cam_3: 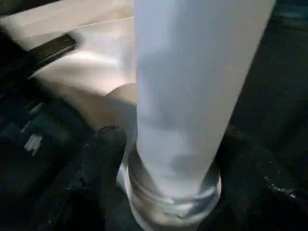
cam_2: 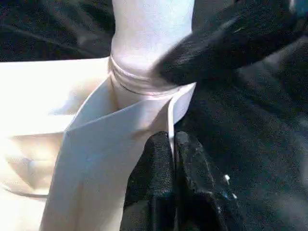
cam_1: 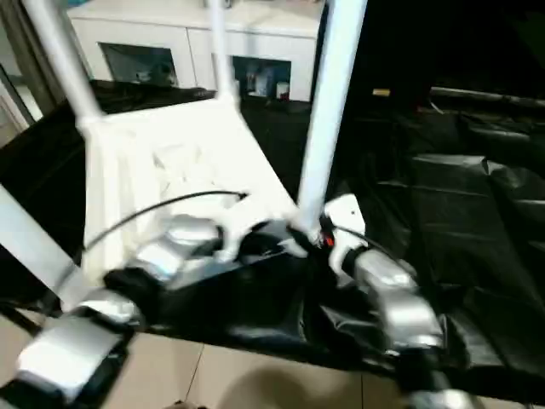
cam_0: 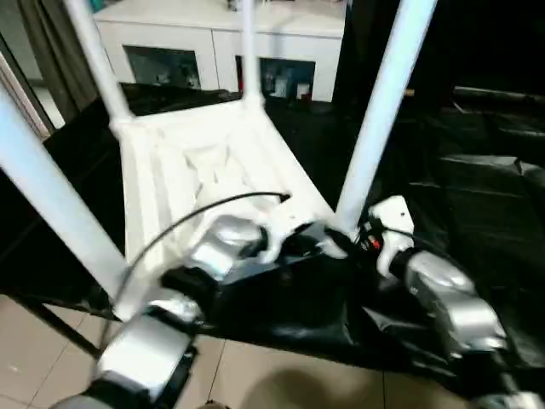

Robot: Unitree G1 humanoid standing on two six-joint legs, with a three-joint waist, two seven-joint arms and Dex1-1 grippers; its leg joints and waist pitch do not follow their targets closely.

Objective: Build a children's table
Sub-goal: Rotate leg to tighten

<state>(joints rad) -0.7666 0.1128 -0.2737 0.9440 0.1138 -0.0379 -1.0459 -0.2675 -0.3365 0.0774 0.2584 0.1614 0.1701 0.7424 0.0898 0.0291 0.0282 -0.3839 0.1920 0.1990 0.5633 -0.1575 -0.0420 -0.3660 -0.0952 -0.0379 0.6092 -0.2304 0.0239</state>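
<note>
The left gripper is seen clenched, its two black fingers pressed together on the thin white edge of the table top just below the near corner socket, with the edge between them. The right gripper is spread around the base of the near right leg, a finger lying on each side of the leg where it enters the socket; whether the fingers press on the leg cannot be told.

In the left wrist view, one finger of the right gripper is shown laid against the leg just above the socket collar, a contact that is blurred in the head views. In the head views, the white table top is found upside down on a black-covered surface, ribbed underside up, with four legs standing upward at its corners. A white cabinet with glass doors is seen beyond it, and a tiled floor below the near edge.
</note>
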